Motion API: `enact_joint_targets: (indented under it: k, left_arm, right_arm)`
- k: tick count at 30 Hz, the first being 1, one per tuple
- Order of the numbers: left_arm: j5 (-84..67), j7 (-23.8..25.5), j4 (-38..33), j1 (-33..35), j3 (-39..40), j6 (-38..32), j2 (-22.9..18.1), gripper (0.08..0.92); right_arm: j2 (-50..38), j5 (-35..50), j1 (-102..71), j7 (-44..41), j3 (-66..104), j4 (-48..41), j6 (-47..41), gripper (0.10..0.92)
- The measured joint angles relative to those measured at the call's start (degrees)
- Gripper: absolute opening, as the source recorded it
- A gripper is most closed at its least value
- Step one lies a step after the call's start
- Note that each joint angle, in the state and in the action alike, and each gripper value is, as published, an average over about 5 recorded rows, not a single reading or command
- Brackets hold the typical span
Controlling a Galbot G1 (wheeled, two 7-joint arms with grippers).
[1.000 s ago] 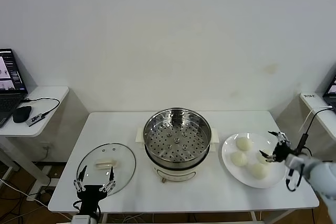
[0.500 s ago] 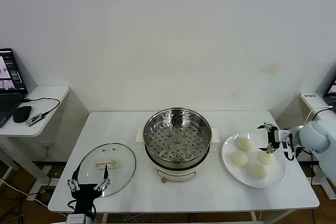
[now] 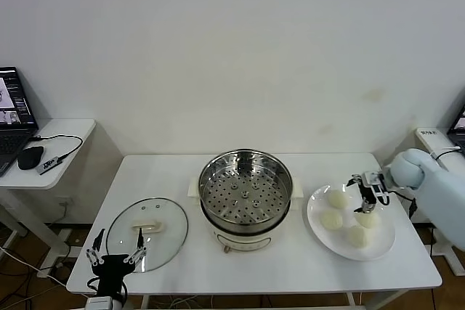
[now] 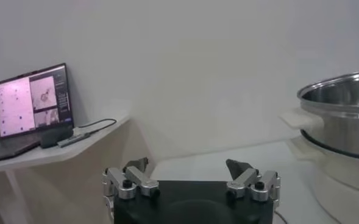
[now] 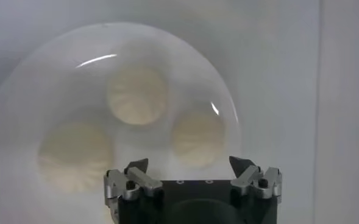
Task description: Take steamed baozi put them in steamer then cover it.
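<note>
Several cream-white baozi lie on a white plate at the table's right. My right gripper is open and empty, hovering over the plate's far side, close above one baozi. In the right wrist view the open gripper looks down on three baozi. The steel steamer stands empty on its cream pot base at the table's middle. The glass cover lies flat at the front left. My left gripper is open and empty at the table's front edge, just before the cover.
A side desk at the far left holds a laptop, a mouse and a cable. The steamer's rim and handle show in the left wrist view. Bare tabletop lies between the cover, the pot and the plate.
My right gripper has moved from the plate's right edge inward over the baozi. My left gripper has moved slightly to the left.
</note>
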Motion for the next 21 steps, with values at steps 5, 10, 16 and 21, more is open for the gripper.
enact_joint_targets:
  k: [5,10,16,21]
  left_arm:
    - [0.0,0.0,0.2,-0.1,-0.5,-0.1,0.0,0.823]
    - [-0.1,-0.1,0.8,-0.4,-0.7,-0.2,0.1,0.823]
    - [-0.1,-0.1,1.4,-0.8,-0.8,-0.2,0.1,0.823]
    - [-0.2,-0.2,1.6,-1.0,-0.7,-0.2,0.1,0.823]
  right_arm:
    - [3.1,-1.0,1.1,0.3,-0.8,-3.9,0.1,0.823]
    - [5.2,-1.9,1.7,0.4,-1.4,-6.7,-0.1,0.822]
    - [6.7,-2.9,2.1,0.3,-1.9,-9.0,-0.2,0.767]
    - [7.5,-3.2,2.2,0.3,-2.2,-10.0,-0.4,0.681]
